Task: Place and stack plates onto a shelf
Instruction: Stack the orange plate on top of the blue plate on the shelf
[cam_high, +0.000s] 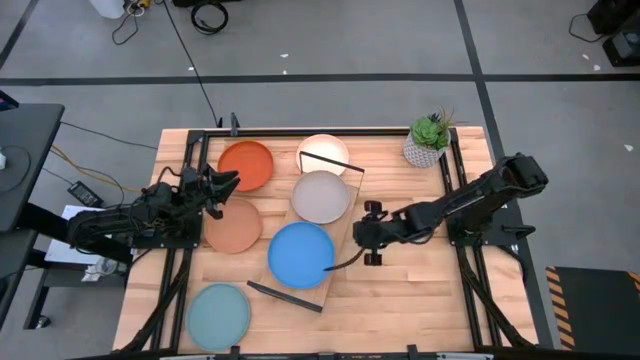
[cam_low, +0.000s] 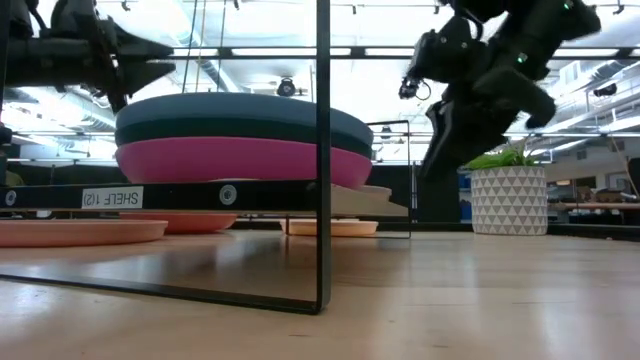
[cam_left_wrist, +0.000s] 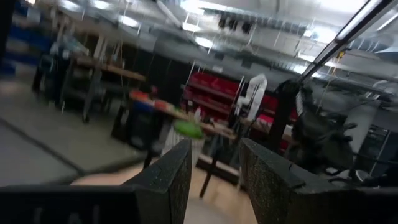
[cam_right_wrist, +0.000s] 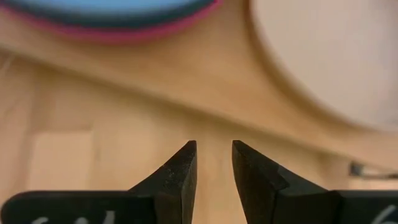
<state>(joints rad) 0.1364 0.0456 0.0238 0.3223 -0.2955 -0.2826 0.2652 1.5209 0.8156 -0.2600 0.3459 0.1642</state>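
Observation:
The shelf (cam_high: 341, 231) lies slantwise mid-table. On it rest the grey plate (cam_high: 321, 197) and a stack with the blue plate (cam_high: 300, 253) on top; the low view shows dark teal (cam_low: 240, 130) and pink (cam_low: 235, 160) under it. The cream plate (cam_high: 322, 150) sits at the shelf's far end. Flat on the table lie the orange plate (cam_high: 246, 165), peach plate (cam_high: 232, 226) and light blue plate (cam_high: 218, 315). My right gripper (cam_high: 362, 232), narrowly open and empty, hovers at the shelf's right edge (cam_right_wrist: 214, 158). My left gripper (cam_high: 228, 184) is open, empty and raised between the orange and peach plates (cam_left_wrist: 214, 174).
A potted plant in a white patterned pot (cam_high: 427, 140) stands at the table's far right corner. The shelf's black wire end frames (cam_high: 285, 297) rise at both of its ends. Bare tabletop (cam_high: 420, 290) shows to the right of the shelf.

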